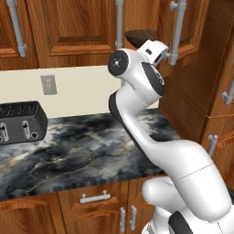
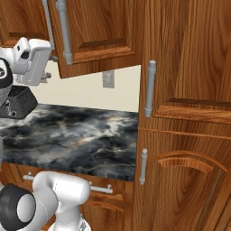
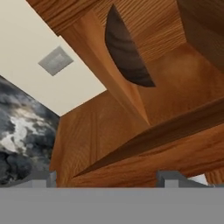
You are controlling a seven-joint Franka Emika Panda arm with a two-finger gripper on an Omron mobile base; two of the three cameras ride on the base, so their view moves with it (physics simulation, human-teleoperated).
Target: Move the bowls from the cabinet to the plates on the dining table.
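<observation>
The dark brown, wood-like round bowl [image 3: 127, 50] sits on the shelf inside the open reddish-brown wooden wall cabinet [image 3: 166, 65], seen from below and to one side in the hand view. The two-finger gripper [image 3: 105, 177] is near the cabinet's lower edge, apart from the bowl, jaws spread wide and empty. The pale bowl is not visible. Risks, in my judgement: the fingers could strike the shelf's front edge on the way in, or shove the bowl deeper. A shallow bite on the rim could drop it onto the black-and-grey marble worktop [image 1: 87, 151].
</observation>
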